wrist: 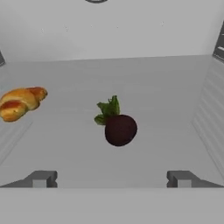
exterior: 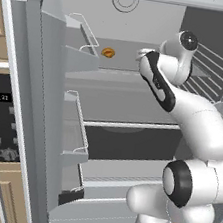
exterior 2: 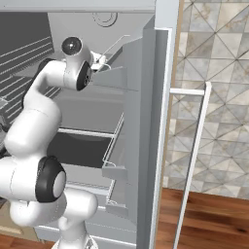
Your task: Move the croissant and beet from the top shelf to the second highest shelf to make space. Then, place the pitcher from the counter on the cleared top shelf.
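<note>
In the hand view the claw point(wrist: 112, 179) stands spread wide and empty, its two dark tips at about 7 and 5 o'clock, low in the picture. Just beyond them, near the centre, the beet point(wrist: 120, 129) lies on the top shelf point(wrist: 166, 87), apart from both tips, its leaf tuft pointing to about 11 o'clock. Farther off, at 9 o'clock, the croissant point(wrist: 19, 103) lies on the same shelf, well apart from the beet; past both is the pale back wall of the fridge.

The beet looks firm, round and light. I would expect it to roll if pushed from one side, so the fingers should close across the widest part of the bulb, not on the soft leaves. The croissant is probably light and crushable; a gentle hold across its thick middle should suit it.

In the left base view the croissant point(exterior: 108, 52) shows small on the shelf at about 12 o'clock, while the arm's wrist covers the beet and the claw. In the right base view the arm and the door bins block the shelf's contents. The croissant's left end is cut off by the edge of the hand view.
</note>
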